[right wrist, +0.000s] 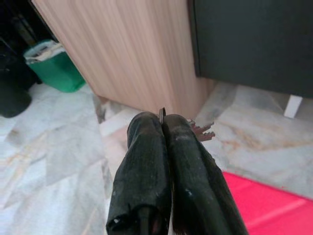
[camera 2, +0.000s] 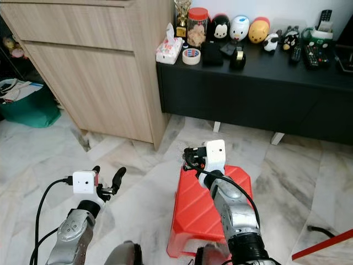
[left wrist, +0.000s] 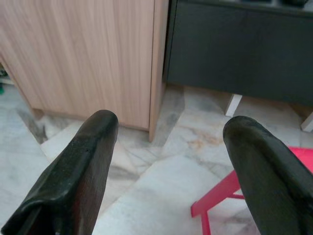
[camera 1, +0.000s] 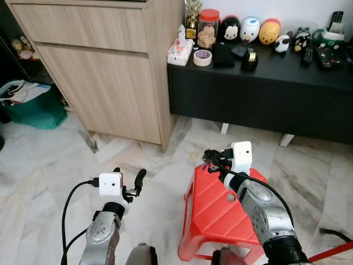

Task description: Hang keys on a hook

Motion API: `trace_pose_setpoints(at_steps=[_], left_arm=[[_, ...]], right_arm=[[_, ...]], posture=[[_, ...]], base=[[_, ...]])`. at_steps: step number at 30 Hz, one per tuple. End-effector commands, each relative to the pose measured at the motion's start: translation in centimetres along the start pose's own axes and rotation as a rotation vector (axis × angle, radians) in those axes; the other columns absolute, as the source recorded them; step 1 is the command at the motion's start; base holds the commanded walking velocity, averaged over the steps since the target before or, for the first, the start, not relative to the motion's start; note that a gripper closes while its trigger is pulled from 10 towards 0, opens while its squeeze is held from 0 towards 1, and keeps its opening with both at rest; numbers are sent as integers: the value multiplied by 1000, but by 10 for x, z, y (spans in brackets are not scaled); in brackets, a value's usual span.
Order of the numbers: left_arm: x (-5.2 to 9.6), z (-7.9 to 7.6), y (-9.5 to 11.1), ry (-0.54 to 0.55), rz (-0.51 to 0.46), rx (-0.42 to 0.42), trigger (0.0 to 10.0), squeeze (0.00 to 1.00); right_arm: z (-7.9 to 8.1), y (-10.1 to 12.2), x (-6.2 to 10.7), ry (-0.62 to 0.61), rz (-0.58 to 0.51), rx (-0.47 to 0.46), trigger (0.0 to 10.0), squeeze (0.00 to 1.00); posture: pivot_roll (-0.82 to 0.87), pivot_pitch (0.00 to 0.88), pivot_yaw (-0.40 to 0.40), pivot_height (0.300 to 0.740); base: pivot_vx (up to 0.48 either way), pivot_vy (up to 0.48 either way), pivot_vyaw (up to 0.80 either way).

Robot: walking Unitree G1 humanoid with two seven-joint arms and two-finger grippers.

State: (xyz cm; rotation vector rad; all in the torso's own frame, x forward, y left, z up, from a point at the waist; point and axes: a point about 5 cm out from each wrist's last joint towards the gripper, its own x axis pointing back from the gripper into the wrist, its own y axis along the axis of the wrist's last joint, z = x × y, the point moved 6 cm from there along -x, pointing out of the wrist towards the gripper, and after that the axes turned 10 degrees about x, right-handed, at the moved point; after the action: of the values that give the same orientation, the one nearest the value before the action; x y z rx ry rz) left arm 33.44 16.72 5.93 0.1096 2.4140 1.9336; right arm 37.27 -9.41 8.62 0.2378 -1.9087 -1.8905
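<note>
Right tool (camera 1: 211, 160) over the far edge of the red stool (camera 1: 218, 212), pinched tight on the keys (camera 1: 208, 158). Left tool (camera 1: 128, 179) beside the stool, fingers spread wide, holding nothing. Right wrist view: toothed key blade (right wrist: 203, 130) poking out to the right of the closed fingers (right wrist: 146, 161). Left wrist view: fingers (left wrist: 80, 171) parted, stool corner (left wrist: 220, 196) between them.

No legible txt showing anywhere; print on the tissue pack (camera 1: 180, 51) is reading too blurry/small to tell.
</note>
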Motion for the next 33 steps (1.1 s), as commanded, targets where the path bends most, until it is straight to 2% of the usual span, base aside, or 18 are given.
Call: trace_pose_setpoints(at_steps=[1, 6, 9, 11, 15, 17, 22, 23, 28, 33], left_arm=[[1, -3, 0, -14, 4, 2, 10000, 0], [-1, -9, 3, -49, -3, -3, 10000, 0], [-2, -15, 8, -77, -9, -1, 10000, 0], [-3, -27, 12, -136, -12, -9, 10000, 0], [-3, -36, 15, -184, -13, -18, 10000, 0], [-2, -52, 17, -280, 3, -29, 10000, 0], [1, -65, 17, -367, 35, -57, 10000, 0], [3, -70, 17, -408, 45, -77, 10000, 0], [6, -79, 20, -472, 61, -108, 10000, 0], [8, -85, 21, -499, 70, -113, 10000, 0]], right_arm=[[6, 14, -2, 17, -25, 11, 10000, 0], [10, 18, -1, 36, -24, -2, 10000, 0], [15, 15, -2, 54, 19, 26, 10000, 0], [24, 20, -2, 87, 25, 44, 10000, 0], [31, 25, -2, 123, 26, 61, 10000, 0], [42, 30, -2, 179, 27, 81, 10000, 0], [45, 33, -2, 192, 41, 99, 10000, 0], [50, 38, -2, 213, 35, 106, 10000, 0], [60, 50, -3, 229, 16, 110, 10000, 0], [67, 53, -4, 238, 11, 101, 10000, 0]], posture=[[89, 99, -7, 734], [91, 95, -8, 740], [91, 95, -8, 740], [93, 91, -10, 740], [93, 91, -10, 740], [92, 90, -11, 740], [95, 86, -14, 740], [96, 85, -15, 740], [97, 82, -15, 740], [97, 73, -17, 740]], base=[[0, 0, 0], [0, 0, 0], [0, 0, 0], [0, 0, 0], [0, 0, 0], [0, 0, 0], [0, 0, 0], [0, 0, 0], [0, 0, 0], [0, 0, 0]])
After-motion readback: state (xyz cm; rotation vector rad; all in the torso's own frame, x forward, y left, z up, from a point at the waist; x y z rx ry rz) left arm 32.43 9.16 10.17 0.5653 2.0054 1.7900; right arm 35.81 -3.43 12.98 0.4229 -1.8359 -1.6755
